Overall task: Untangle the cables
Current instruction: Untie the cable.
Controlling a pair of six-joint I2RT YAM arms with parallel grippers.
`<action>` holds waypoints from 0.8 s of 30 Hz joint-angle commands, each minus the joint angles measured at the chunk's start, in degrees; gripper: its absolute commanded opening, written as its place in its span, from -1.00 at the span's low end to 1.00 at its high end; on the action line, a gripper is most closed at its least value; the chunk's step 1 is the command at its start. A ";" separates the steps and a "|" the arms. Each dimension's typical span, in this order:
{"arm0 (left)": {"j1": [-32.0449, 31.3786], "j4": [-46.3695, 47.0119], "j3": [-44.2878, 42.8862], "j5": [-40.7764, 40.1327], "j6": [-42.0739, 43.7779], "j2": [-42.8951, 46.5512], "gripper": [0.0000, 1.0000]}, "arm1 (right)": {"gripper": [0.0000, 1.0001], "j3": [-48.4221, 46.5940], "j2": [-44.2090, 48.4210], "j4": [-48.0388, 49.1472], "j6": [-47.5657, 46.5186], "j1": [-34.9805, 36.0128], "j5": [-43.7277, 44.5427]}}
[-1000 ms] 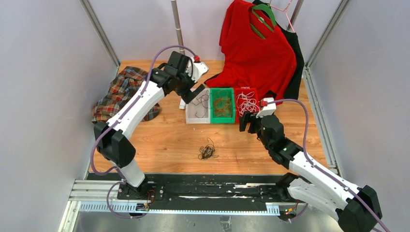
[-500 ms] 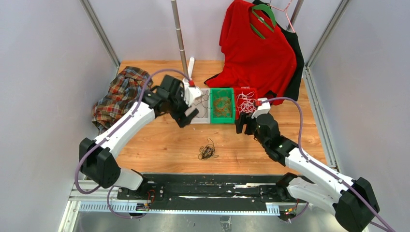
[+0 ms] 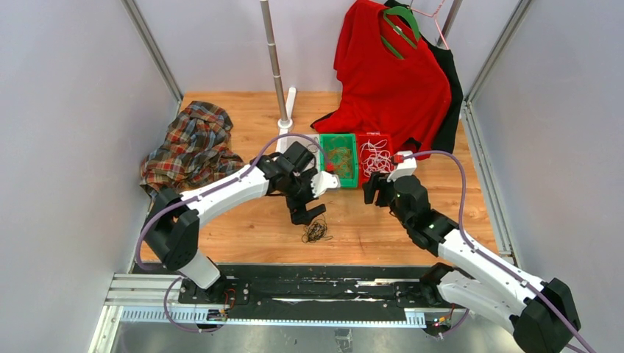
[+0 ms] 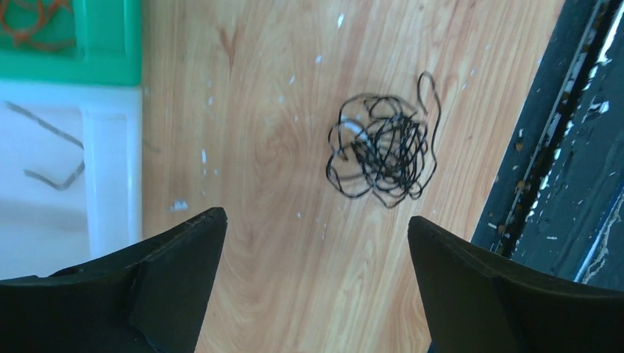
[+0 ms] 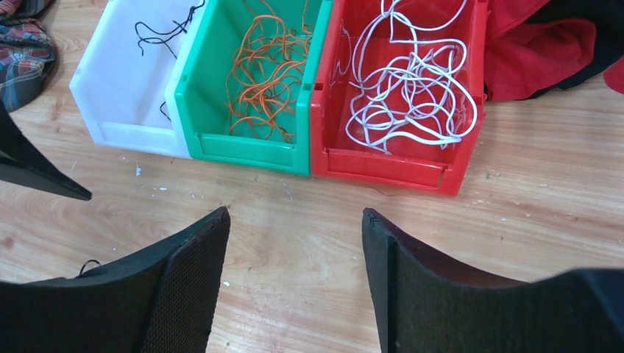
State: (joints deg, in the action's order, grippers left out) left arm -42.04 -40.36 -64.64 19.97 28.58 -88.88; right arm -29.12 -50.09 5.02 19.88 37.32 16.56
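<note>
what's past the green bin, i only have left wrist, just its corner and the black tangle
observer: A red bin sits against the green bin, on the side away from the white one. It holds loose white cables.
operator: ok and where's the other arm
observer: The right jaws hang open and empty just in front of the red bin, facing it.
</note>
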 commanded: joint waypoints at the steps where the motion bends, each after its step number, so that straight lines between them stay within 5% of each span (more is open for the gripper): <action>1: -2.01 -0.13 -5.49 5.99 4.93 -3.16 0.93 | 0.30 1.40 1.28 -0.68 0.88 -0.76 0.14; 9: -5.33 -3.02 -7.95 9.17 8.52 -7.78 0.60 | 0.20 1.60 1.48 -0.84 0.85 -0.77 -0.75; 13: -5.50 -3.02 -8.34 8.08 9.17 -9.35 0.28 | 0.15 1.58 1.70 -0.95 0.60 -0.77 -1.28; 17: -5.51 -4.62 -10.04 7.46 10.62 -9.91 -0.17 | 0.07 1.62 1.68 -0.56 0.71 -0.76 -2.45; 21: -5.51 -7.39 -12.41 5.86 10.97 -8.85 -0.95 | 0.01 1.68 1.10 0.46 0.97 -0.76 -4.59; 24: -5.44 -8.59 -12.52 3.22 10.82 -5.99 -0.99 | 0.00 1.86 0.83 1.44 1.22 -0.77 -5.93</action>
State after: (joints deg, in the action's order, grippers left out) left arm -47.35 -46.11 -75.44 25.61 38.68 -98.70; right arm -28.32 -49.17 4.78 20.23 37.32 13.23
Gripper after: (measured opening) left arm 0.022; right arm 0.504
